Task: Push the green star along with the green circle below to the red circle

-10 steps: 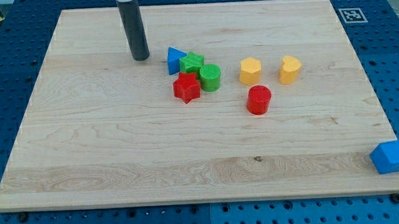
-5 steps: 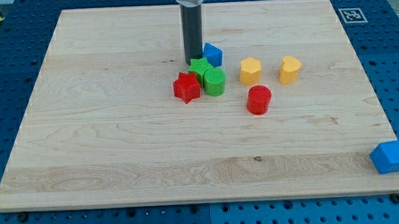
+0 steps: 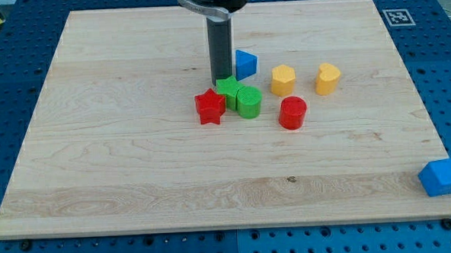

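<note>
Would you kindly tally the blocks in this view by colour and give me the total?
Green: 2, the green star and green circle.
Red: 2, the red star and red circle.
Yellow: 2, and.
Blue: 2, and.
Total: 8.

- Wooden board (image 3: pixel 136 168), pale, lying on a blue perforated table (image 3: pixel 10 90).
- Green star (image 3: pixel 227 88), green circle (image 3: pixel 249 102) and red star (image 3: pixel 210 107) clustered, touching.
- Blue triangle (image 3: pixel 245 64) just above them.
- Red circle (image 3: pixel 292 113) near the green circle's right.
- Two yellow blocks (image 3: pixel 283 80) (image 3: pixel 329 78) toward the view's right.
- Blue cube (image 3: pixel 441 177) at the board's lower right corner, partly off it.
</note>
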Motion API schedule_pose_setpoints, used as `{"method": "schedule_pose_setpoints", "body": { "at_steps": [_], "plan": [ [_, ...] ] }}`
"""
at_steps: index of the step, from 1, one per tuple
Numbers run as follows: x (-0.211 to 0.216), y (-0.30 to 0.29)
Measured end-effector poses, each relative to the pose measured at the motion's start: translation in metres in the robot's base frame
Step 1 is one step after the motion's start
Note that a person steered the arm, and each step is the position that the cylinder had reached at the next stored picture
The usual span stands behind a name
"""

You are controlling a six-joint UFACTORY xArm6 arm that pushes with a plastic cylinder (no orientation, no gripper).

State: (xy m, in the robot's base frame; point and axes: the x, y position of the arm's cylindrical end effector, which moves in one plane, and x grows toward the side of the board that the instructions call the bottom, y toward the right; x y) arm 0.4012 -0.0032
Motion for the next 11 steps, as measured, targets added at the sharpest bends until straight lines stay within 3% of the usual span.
{"method": "schedule_pose_setpoints", "body": {
  "at_steps": [4,6,8,9,11],
  "plan": [
    [0.061,0.086],
    [0.052,0.075],
    [0.008,0.034],
    [0.014,0.033],
    [0.080,0.072]
  ]
}}
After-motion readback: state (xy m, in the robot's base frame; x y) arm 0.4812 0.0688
